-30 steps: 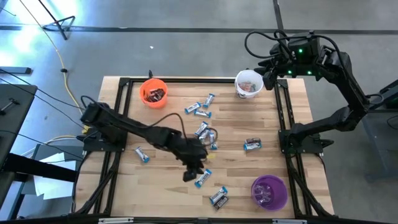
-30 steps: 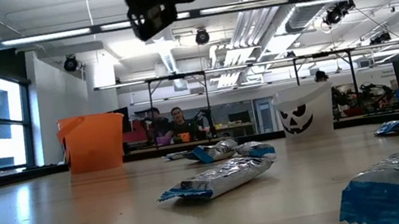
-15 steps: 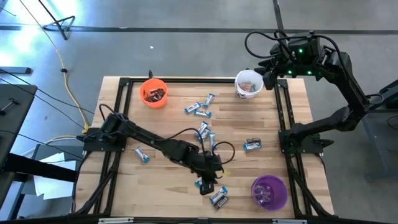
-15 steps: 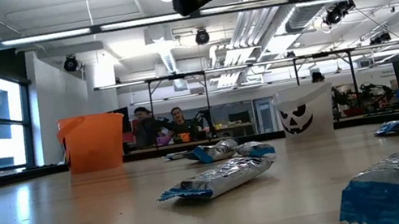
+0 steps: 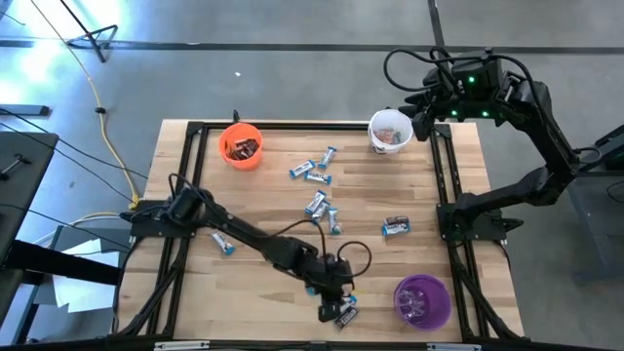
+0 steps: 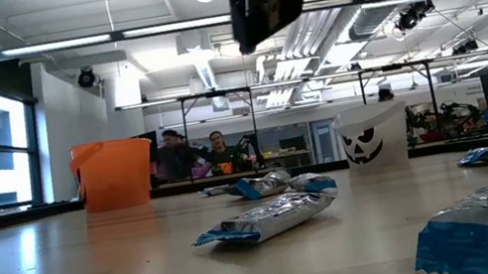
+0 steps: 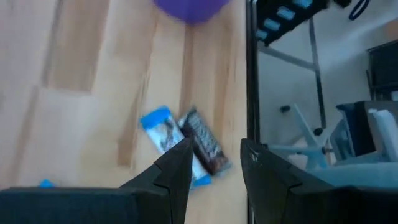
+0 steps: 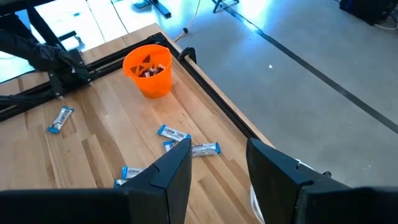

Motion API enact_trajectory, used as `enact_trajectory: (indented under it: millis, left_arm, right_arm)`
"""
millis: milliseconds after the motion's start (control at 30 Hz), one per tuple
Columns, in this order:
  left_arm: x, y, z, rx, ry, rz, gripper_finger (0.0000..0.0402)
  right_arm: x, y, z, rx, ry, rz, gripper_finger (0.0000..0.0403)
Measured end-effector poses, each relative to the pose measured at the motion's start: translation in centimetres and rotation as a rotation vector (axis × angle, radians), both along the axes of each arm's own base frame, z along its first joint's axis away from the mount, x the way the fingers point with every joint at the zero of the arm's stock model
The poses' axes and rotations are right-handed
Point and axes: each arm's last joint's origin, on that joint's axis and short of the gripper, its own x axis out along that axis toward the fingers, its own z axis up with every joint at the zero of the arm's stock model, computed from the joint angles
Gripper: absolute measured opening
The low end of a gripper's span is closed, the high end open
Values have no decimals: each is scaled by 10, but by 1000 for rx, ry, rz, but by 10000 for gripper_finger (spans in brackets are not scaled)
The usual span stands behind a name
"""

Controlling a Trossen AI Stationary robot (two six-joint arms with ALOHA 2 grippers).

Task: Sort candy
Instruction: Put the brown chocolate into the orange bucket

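Wooden bench (image 5: 263, 195) fills the middle of the high view, candy scattered across it between an orange cup (image 5: 240, 144) at far left, a white cup (image 5: 390, 131) at far right and a purple cup (image 5: 421, 299) at near right. Only the low view shows people in the room behind. The left pincer (image 7: 214, 163) hangs parted and empty over a blue-and-white piece (image 7: 163, 134) touching a dark piece (image 7: 202, 138). The right pincer (image 8: 217, 165), also parted and empty, waits by the white cup.

Orange cup (image 5: 240, 145), white cup (image 5: 390, 131); purple cup (image 5: 421, 300), blue-and-white candy (image 5: 223, 243)
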Motion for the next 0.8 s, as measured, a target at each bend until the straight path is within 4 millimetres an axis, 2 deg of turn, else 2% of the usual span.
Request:
enact_trajectory:
  millis: [233, 400, 800]
  left_arm:
    - [5, -14, -10, -92, -19, -12, 122]
    - [3, -21, -12, -99, -20, -30, 122]
    - [1, -35, -30, -113, 21, -45, 122]
  right_arm:
    - [0, 0, 0, 0, 0, 0, 149]
    - [0, 0, 0, -1, 0, -1, 149]
    - [0, 0, 0, 0, 0, 0, 149]
